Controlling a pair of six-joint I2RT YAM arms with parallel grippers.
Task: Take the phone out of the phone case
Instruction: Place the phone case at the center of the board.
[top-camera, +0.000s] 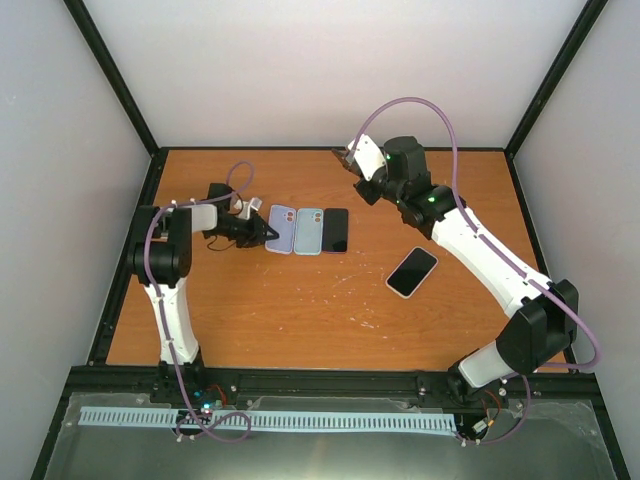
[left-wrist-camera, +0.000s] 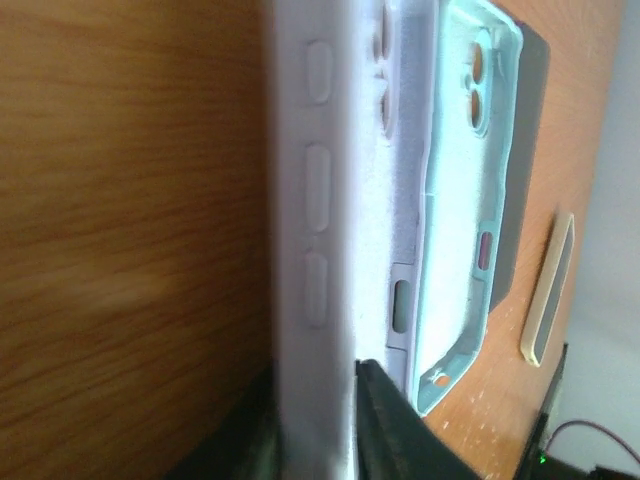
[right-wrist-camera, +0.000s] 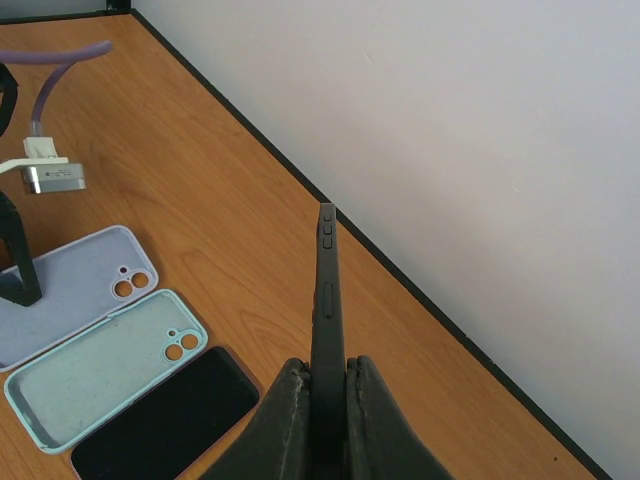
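My right gripper (right-wrist-camera: 327, 375) is shut on a dark phone (right-wrist-camera: 326, 290), held edge-on above the table near the back wall; whether it wears a case I cannot tell. In the top view this gripper (top-camera: 345, 156) is lifted at the back centre. My left gripper (left-wrist-camera: 318, 405) is slightly open around the side wall of an empty lavender case (left-wrist-camera: 315, 200), which lies at the table's left centre (top-camera: 282, 231). Beside it lie an empty light blue case (top-camera: 309, 231) and a black phone (top-camera: 336, 230), screen up.
A further phone in a cream case (top-camera: 412, 272) lies screen up right of centre, under my right arm. The black frame rail (right-wrist-camera: 420, 310) and white back wall run close behind the held phone. Bare wooden table (top-camera: 300, 310) stretches toward the near edge.
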